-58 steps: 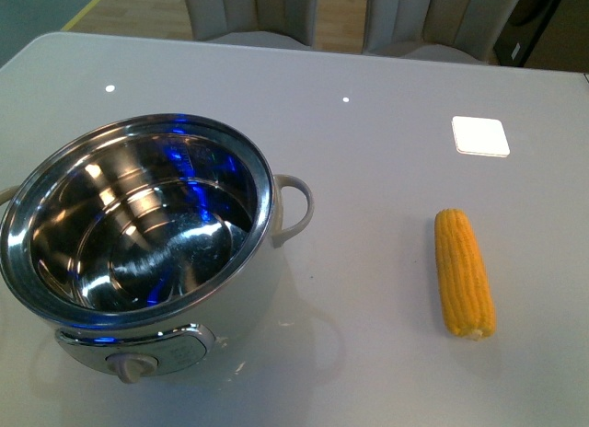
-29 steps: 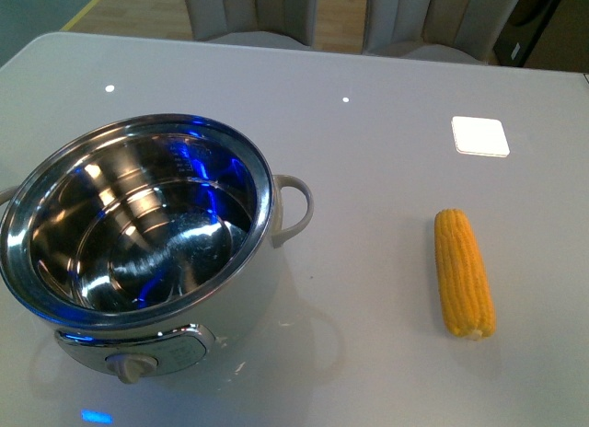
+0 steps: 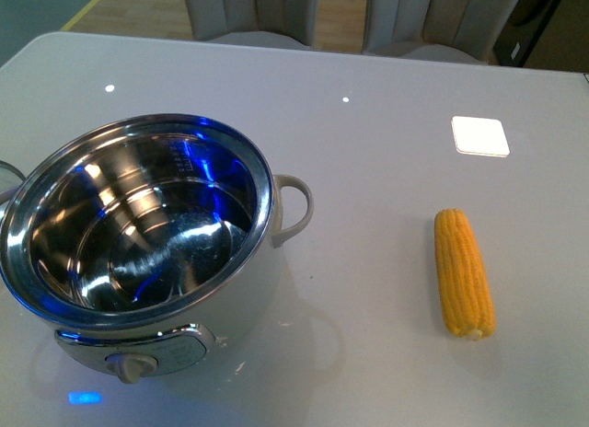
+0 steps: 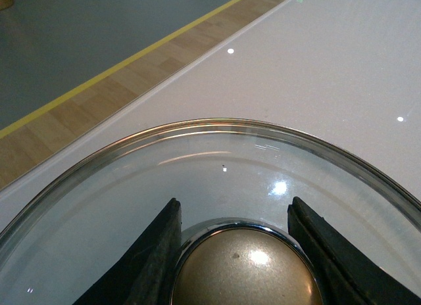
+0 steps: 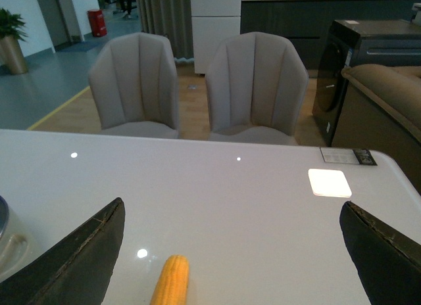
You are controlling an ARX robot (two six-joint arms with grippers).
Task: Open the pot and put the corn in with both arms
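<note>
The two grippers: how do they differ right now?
The left gripper is closed around the brass-coloured knob of a glass lid; the right gripper holds nothing. The left fingers sit against the knob; the right fingers are spread wide, with the corn on the table beyond. Both have black fingers.

Pot (image 3: 270,199) mouth uncovered; bare table (image 3: 368,178) btwn it & corn (image 3: 465,272).

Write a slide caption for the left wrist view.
Left pincer gripping the golden knob of a glass lid, white table and wood floor beyond.
</note>
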